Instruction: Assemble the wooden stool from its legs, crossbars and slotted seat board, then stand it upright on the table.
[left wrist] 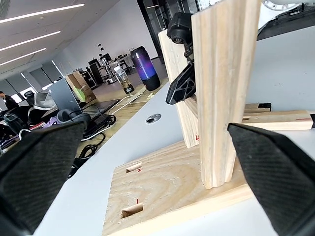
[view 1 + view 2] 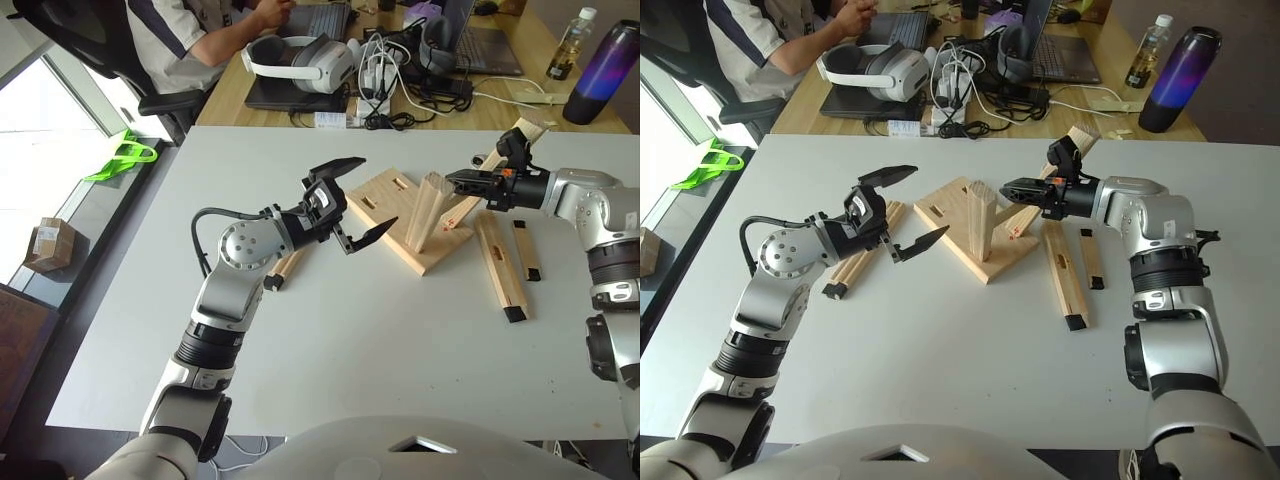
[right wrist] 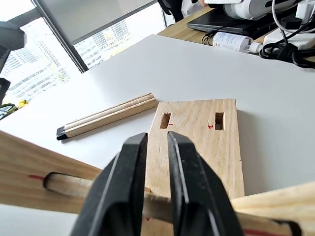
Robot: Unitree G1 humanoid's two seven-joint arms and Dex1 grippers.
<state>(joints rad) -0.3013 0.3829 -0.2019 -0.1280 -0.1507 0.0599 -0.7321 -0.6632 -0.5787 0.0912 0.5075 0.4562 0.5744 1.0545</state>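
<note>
Frankly precarious: seat board (image 2: 950, 218) flat mid-counter (image 2: 300, 340), two legs (image 2: 430, 210) upright in slots. Right gripper (image 2: 462, 182) pinched tight on crossbar (image 3: 69, 186) beside legs. Left gripper (image 2: 377, 192) spread wide, holding nothing. Sideways shove likely topples legs, skids unheld board.

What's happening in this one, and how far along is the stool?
The robot is partway through the build. The seat board lies flat on the table with two legs standing upright on it. The right gripper has its jaws shut on a thin crossbar right beside those legs. The left gripper hovers at the board's other side, jaws wide open, holding nothing. More wooden pieces lie loose nearby.
</note>
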